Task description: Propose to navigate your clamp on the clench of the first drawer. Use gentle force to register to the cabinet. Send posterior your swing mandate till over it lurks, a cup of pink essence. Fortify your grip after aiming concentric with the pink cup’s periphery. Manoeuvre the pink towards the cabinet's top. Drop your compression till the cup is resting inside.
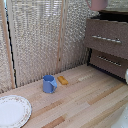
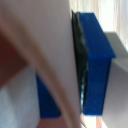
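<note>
End effector [image 2: 75, 65] grips pink cup [image 1: 98, 4] at 1 o'clock above the cabinet [image 1: 107, 37]; releasing off-centre could tip it onto the bench [image 1: 85, 100].

One pale pink mug [image 1: 98, 4], one blue mug [image 1: 49, 84], one white patterned plate [image 1: 12, 111], one small orange block [image 1: 62, 80], two silver bar handles [image 1: 106, 39], one dark brown wooden cabinet [image 1: 100, 30]

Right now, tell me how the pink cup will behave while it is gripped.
The pink cup looks stiff: its wall runs straight between the blue fingers, so it probably won't give. Pinched by one wall only, it may tilt or slip if jolted. Its surface seems smooth, so likely slippery.
</note>
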{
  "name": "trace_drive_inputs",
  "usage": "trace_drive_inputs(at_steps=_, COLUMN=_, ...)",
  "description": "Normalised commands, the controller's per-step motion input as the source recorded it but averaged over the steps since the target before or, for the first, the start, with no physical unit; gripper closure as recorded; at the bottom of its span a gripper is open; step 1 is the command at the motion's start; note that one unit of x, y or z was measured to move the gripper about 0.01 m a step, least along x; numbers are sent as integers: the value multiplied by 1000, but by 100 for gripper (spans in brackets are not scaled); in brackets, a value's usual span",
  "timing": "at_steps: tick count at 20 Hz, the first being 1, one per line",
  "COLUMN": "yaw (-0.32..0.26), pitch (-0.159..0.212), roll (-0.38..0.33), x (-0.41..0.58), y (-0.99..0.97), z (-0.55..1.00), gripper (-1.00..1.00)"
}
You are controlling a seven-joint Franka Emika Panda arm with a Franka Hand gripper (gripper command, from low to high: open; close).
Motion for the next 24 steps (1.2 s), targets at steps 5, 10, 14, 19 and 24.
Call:
trace_drive_inputs(at_steps=5, yaw=-12, pitch=89, roll=86, x=37, y=-814, z=802, gripper=100)
trace_drive_inputs(at_steps=10, yaw=2, pitch=101, roll=141, x=65, y=-810, z=493, gripper=100)
trace_drive_inputs(at_steps=14, yaw=18, pitch=49, roll=129, x=123, y=-622, z=70, gripper=100)
trace_drive_inputs(at_steps=19, yaw=7, pitch=19, roll=107, x=154, y=-563, z=0, gripper=100)
trace_drive_inputs(at_steps=24, yaw=53, pitch=25, roll=140, x=261, y=-749, z=0, gripper=100)
